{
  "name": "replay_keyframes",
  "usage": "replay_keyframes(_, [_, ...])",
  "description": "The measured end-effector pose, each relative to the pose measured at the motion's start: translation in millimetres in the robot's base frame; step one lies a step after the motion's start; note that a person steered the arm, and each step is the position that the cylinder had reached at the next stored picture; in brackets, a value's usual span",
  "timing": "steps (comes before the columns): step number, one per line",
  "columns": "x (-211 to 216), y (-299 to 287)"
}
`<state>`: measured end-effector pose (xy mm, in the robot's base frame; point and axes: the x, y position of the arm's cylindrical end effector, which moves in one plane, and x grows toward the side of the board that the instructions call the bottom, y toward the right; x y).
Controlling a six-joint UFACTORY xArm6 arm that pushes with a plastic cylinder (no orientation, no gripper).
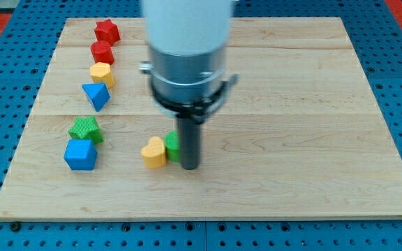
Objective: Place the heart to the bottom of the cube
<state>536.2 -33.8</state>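
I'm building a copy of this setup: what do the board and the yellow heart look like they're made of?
The board looks like pale, unvarnished wood: grain lines and seams between planks show, with a matte surface. The yellow heart looks like matte plastic, uniform in colour with no grain; possibly 3D-printed, but no layer lines can be made out on it.

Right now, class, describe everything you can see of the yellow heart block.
The yellow heart is a small, matte, plastic-looking block lying flat on the wooden board, lobes toward the view's top. Its right side meets the green block, which my tip partly hides. The blue cube sits apart, to its left.
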Motion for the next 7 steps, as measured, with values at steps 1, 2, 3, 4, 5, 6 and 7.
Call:
replay_keyframes(1, [-25.6, 19.9])
replay_keyframes(2, [-39.9, -19.8])
replay_keyframes(3, [-35.4, -42.5])
replay_keyframes(4, [-30.5, -58.3])
replay_keyframes(5, [-21.8, -70.6])
replay_keyframes(6, [-9.9, -70.0])
replay_keyframes(7, [-2.4, -40.8])
